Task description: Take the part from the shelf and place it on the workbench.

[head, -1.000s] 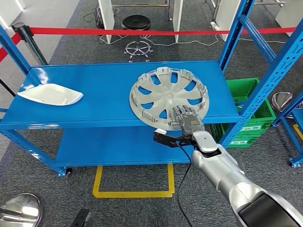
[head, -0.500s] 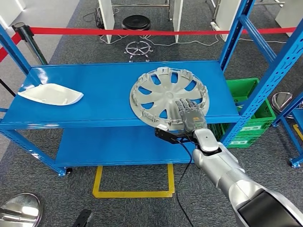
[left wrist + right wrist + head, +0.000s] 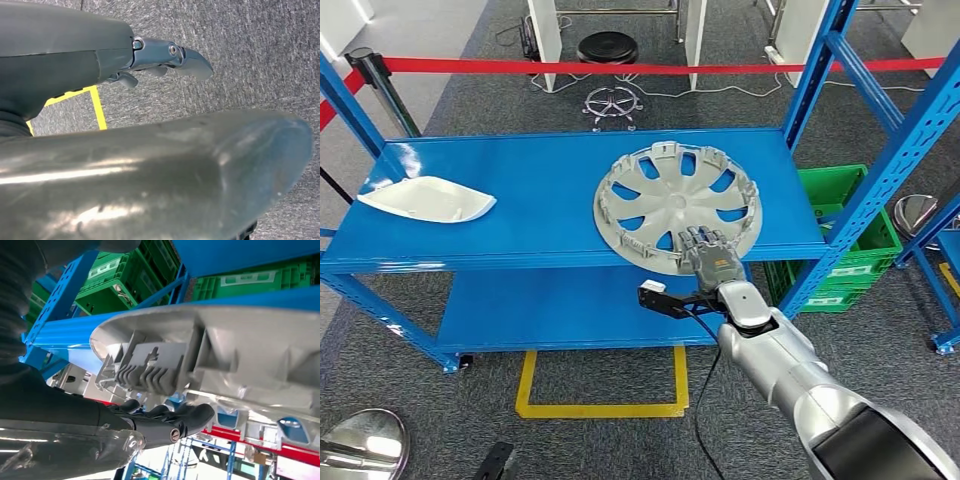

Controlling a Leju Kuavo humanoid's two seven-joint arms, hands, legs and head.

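A silver hubcap point(image 3: 676, 205) lies inner face up on the right of the blue shelf's top board point(image 3: 539, 205), its near rim a little over the front edge. My right hand point(image 3: 709, 255) reaches over that near rim with its fingers point(image 3: 697, 238) held just above the hubcap. In the right wrist view the dark fingers point(image 3: 170, 421) stretch straight along the ribbed rim point(image 3: 151, 365) with a small gap and do not close on it. My left hand point(image 3: 166, 55) hangs over the grey carpet, fingers extended and holding nothing.
A white curved panel point(image 3: 426, 198) lies at the shelf's left end. Blue uprights point(image 3: 863, 190) stand close on the right, with a green crate point(image 3: 852, 235) behind them. A lower shelf board point(image 3: 561, 310) sits beneath. A red barrier tape point(image 3: 622, 68) runs across behind.
My right hand has drawn back slightly toward the hubcap's near rim after sliding further in half a second ago. The hubcap has not moved.
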